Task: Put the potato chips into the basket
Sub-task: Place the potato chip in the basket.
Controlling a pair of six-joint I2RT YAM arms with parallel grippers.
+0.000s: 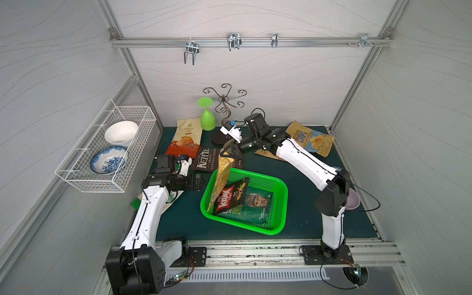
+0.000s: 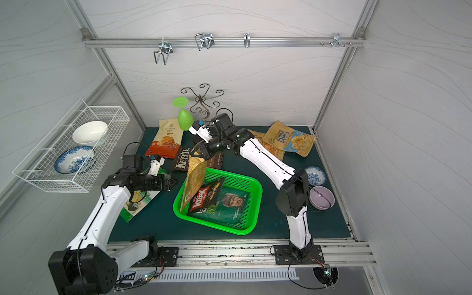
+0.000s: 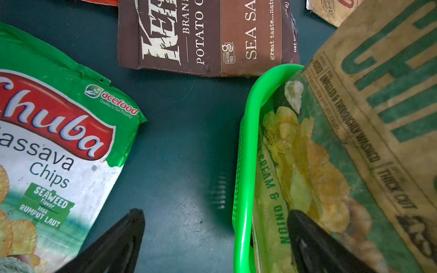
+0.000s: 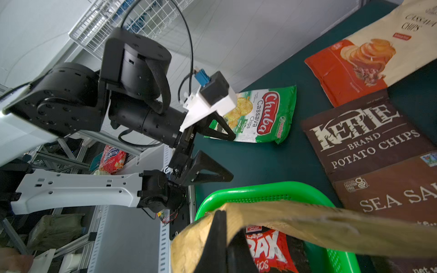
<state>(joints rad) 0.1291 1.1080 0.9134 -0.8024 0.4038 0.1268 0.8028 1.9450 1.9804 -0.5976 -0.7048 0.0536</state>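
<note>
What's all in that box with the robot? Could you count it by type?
Chip bags: 8 (Cassava Chips, Kettle, Krax, dark green bag, Chuba, blue Chips bag, half-hidden tan bag, held tan bag)
Bowls: 4 (white bowl, blue-patterned bowl, small blue dish, purple bowl)
Green basket: 1
Green goblet: 1
Wire rack: 1
Metal stand: 1
Total: 16

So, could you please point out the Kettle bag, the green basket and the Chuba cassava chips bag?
Kettle bag (image 1: 205, 161): in a top view, on its white lettering.
green basket (image 1: 278, 204): in a top view, on its bare perforated wall.
Chuba cassava chips bag (image 3: 59, 132): left wrist view, on its red logo.
</note>
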